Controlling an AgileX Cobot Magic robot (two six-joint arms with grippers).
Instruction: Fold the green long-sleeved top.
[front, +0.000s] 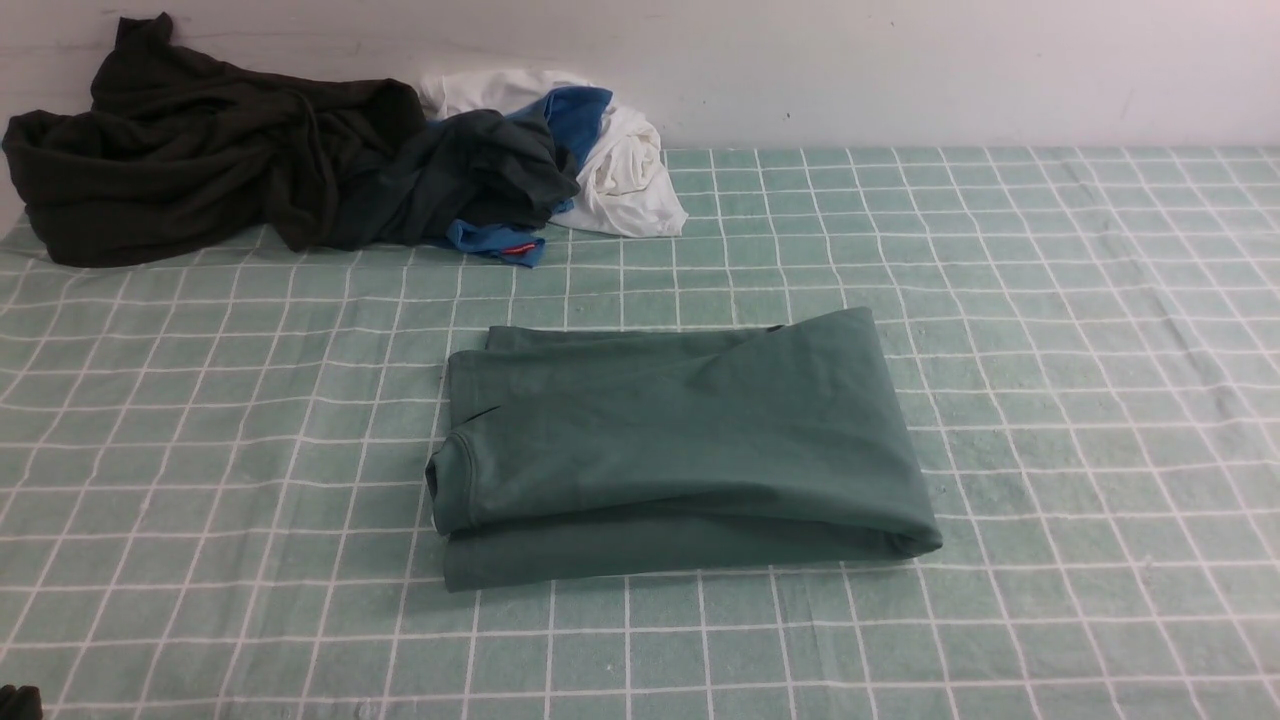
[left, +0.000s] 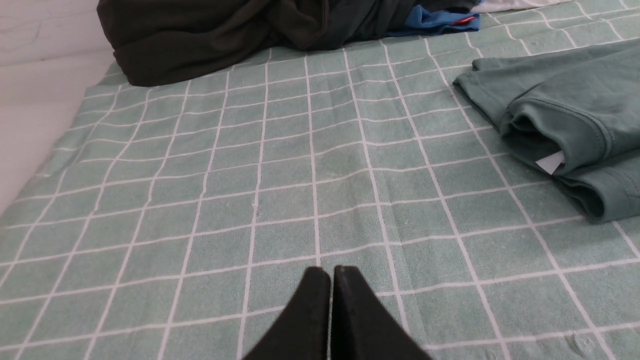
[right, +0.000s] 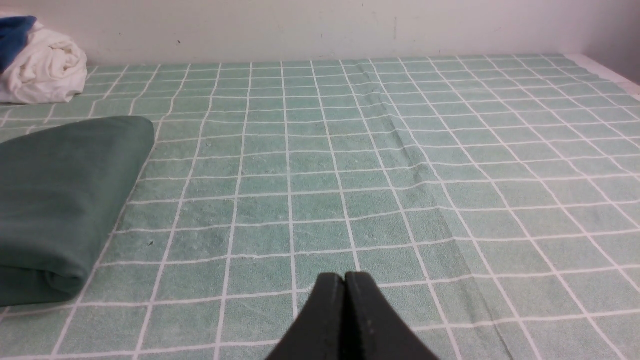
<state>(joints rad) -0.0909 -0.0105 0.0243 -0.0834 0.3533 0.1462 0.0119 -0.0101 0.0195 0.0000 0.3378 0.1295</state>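
One green long-sleeved top (front: 680, 440) lies folded, apparently several layers thick.

no readable text; small red tag (front: 518, 249) on blue garment (front: 495, 240) too small.

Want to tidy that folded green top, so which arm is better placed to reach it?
Probably left. Its shut gripper faces the top's untidy collar end, where layers gape. The right gripper, also shut, sees only the smooth folded edge. Both are clear of it.
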